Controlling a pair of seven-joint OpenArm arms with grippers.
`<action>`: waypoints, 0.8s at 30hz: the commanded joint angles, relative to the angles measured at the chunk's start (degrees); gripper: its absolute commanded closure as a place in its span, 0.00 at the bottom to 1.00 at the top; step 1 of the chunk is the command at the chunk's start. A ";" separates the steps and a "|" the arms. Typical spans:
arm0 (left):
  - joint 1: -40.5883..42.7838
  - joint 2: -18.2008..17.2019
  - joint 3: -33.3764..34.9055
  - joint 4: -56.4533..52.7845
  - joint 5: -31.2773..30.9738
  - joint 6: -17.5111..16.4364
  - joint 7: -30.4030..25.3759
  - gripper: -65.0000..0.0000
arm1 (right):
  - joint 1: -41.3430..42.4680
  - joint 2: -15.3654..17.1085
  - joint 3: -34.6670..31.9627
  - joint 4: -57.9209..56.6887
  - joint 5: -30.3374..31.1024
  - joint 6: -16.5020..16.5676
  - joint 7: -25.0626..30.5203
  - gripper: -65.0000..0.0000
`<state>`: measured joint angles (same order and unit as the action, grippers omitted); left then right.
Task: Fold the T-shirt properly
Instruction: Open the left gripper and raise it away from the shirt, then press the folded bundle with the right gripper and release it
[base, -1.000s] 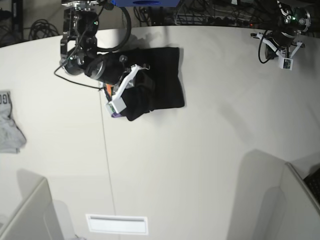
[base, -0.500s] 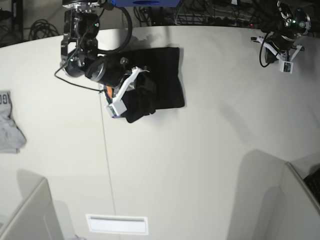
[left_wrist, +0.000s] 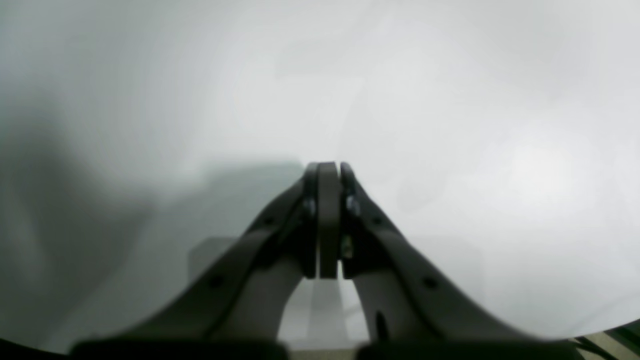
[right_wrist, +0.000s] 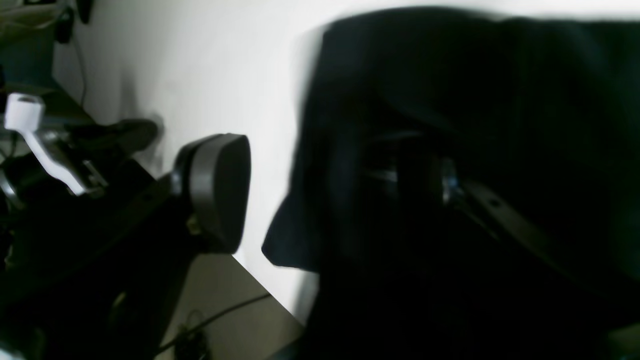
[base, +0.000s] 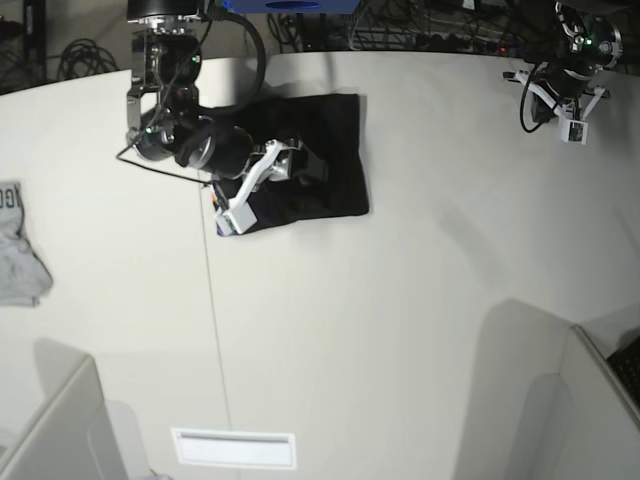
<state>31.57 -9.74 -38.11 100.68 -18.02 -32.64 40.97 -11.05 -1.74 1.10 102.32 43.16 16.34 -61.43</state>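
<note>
T-shirt (base: 318, 160) lies as a folded black block at the far side of the white table (base: 400, 330), under the right arm. Right gripper (right_wrist: 320, 185) sits over its near-left edge — fingers spread, one pad (right_wrist: 220, 190) over bare table, the other lost in dark cloth. Left gripper (left_wrist: 328, 172) is parked at the far corner, fingers pressed together, holding nothing. Small grey garment (base: 18, 250) sits well apart at the table's edge.

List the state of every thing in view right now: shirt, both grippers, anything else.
T-shirt: folded into a compact black block, flat on the table.
Right gripper: open, one of its fingers bare beside the shirt, the other hidden against the dark cloth.
Left gripper: shut, empty, over bare table.
Grey garment: crumpled at the table's edge.
Table: white, bearing both garments.
</note>
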 joint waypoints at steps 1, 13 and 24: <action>0.30 -0.68 -0.53 0.81 -0.40 -0.19 -0.84 1.00 | 1.07 -0.06 -0.18 -0.13 1.46 0.32 0.81 0.33; -1.11 -0.86 -0.62 0.72 -0.31 -0.19 -0.84 1.00 | 10.48 1.52 -17.68 2.16 1.55 0.32 -6.92 0.33; -1.29 -0.68 0.00 1.25 -0.31 -0.28 -0.84 1.00 | 2.04 6.18 -4.22 12.36 1.20 0.32 -6.92 1.00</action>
<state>30.06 -9.82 -37.82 100.86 -18.00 -32.67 40.97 -9.65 4.73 -3.01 113.71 43.00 16.40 -69.54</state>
